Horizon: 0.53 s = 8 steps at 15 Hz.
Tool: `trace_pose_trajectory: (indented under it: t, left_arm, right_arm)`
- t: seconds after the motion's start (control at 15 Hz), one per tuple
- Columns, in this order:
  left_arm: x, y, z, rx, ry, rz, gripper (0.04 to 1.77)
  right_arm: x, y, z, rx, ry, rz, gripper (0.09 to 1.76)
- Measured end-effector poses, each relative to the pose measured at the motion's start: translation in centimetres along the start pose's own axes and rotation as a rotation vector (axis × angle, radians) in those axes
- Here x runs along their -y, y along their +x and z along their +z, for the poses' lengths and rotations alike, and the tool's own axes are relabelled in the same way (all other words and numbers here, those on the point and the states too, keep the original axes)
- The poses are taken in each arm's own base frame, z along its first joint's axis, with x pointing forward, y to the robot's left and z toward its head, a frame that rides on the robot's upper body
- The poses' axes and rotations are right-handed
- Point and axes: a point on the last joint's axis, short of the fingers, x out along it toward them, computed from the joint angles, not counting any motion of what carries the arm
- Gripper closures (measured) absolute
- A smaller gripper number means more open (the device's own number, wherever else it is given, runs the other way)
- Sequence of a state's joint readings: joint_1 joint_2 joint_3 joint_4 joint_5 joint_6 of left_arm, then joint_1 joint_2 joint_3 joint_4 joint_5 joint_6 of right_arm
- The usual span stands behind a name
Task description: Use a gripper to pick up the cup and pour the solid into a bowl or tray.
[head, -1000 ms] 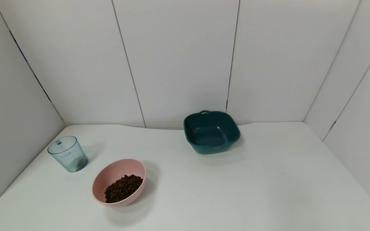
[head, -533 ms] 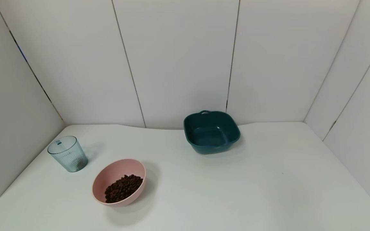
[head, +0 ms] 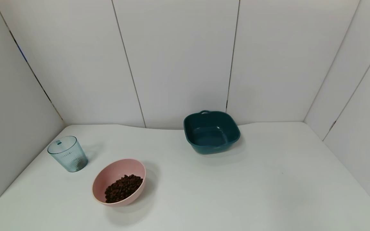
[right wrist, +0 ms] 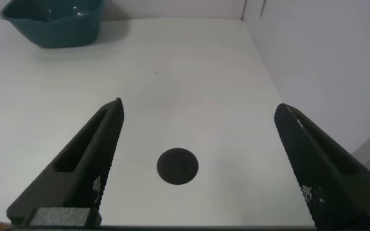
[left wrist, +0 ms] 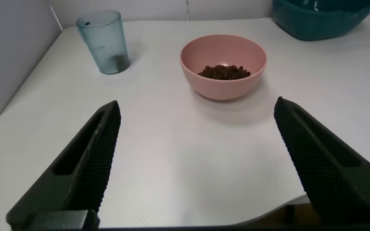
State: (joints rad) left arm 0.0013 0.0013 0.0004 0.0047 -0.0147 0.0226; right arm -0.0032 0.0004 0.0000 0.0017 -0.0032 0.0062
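Note:
The pale-blue ribbed cup (head: 67, 154) stands upright at the table's far left; a little dark matter shows low inside it. It also shows in the left wrist view (left wrist: 103, 42). The pink bowl (head: 108, 175) sits in front and to the right of the cup and holds the heap of dark brown pellets (head: 123, 187); the bowl also shows in the left wrist view (left wrist: 223, 80). My left gripper (left wrist: 196, 112) is open and empty, low over the table's near edge, well short of the bowl. My right gripper (right wrist: 198, 112) is open and empty over the right side of the table. Neither gripper shows in the head view.
A dark teal squarish dish (head: 211, 132) with handles stands at the back centre, empty; it also shows in the right wrist view (right wrist: 53, 22). A round dark spot (right wrist: 177, 166) lies on the table under my right gripper. White walls enclose the table on three sides.

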Motion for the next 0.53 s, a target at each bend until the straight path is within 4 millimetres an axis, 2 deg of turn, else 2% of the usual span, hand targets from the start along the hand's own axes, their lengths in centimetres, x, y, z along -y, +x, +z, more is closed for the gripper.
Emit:
trace_pose_trajectory:
  t: [0.53]
  left_arm:
    - [0.00,0.00,0.03,0.002,-0.002,-0.001,0.09]
  right_arm:
    - [0.00,0.00,0.00,0.000,0.000,0.000,0.14]
